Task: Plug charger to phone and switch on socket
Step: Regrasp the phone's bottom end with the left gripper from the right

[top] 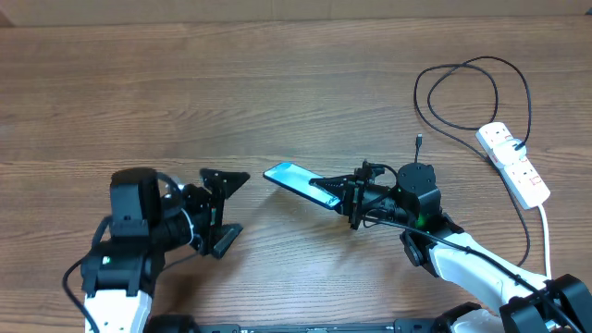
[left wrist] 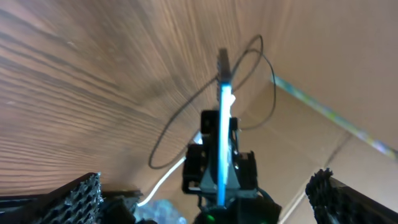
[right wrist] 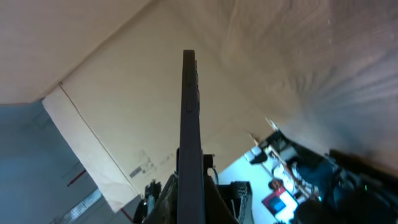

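My right gripper (top: 344, 196) is shut on the phone (top: 294, 179), a slim slab with a light blue screen, held off the table and pointing left. In the right wrist view the phone (right wrist: 189, 124) shows edge-on between the fingers. In the left wrist view it is a thin blue line (left wrist: 221, 143). My left gripper (top: 227, 208) is open and empty, just left of the phone. The black charger cable (top: 472, 92) loops at the far right, its small plug (top: 418, 141) lying free above the right arm. The white socket strip (top: 514, 164) lies at the right edge.
The socket's thick white cord (top: 546, 231) runs down toward the front right, past the right arm's base. A brown cardboard wall (top: 277, 11) borders the far edge of the wooden table (top: 185, 102).
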Action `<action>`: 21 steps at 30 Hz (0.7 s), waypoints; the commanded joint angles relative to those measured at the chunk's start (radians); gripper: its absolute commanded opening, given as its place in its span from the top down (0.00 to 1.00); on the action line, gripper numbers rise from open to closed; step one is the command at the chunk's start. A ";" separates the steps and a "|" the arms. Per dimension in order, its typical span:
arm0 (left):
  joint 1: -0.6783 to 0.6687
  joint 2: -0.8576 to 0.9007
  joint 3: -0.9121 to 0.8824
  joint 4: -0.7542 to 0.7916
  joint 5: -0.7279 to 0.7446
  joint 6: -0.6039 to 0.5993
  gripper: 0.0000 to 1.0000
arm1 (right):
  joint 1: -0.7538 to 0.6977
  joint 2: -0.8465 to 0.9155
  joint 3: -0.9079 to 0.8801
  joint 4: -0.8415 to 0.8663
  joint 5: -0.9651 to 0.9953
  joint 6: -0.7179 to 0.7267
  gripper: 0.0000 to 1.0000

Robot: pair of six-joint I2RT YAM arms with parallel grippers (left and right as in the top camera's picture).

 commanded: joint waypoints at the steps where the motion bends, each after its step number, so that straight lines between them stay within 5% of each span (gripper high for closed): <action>1: -0.033 0.032 -0.004 0.061 0.070 -0.038 0.00 | 0.008 -0.006 0.016 0.014 0.056 -0.020 0.96; 9: -0.149 0.102 -0.004 0.327 0.015 -0.127 0.05 | 0.095 -0.006 0.016 0.110 0.109 -0.017 0.96; 14: -0.208 0.140 -0.004 0.345 -0.038 -0.127 0.12 | 0.151 -0.006 0.016 0.195 0.130 0.034 0.96; 17: -0.221 0.163 -0.004 0.345 -0.038 -0.127 0.37 | 0.164 -0.006 0.016 0.219 0.145 0.034 0.96; 21: -0.224 0.182 -0.004 0.346 -0.039 -0.127 0.55 | 0.168 -0.006 0.016 0.223 0.145 0.034 0.96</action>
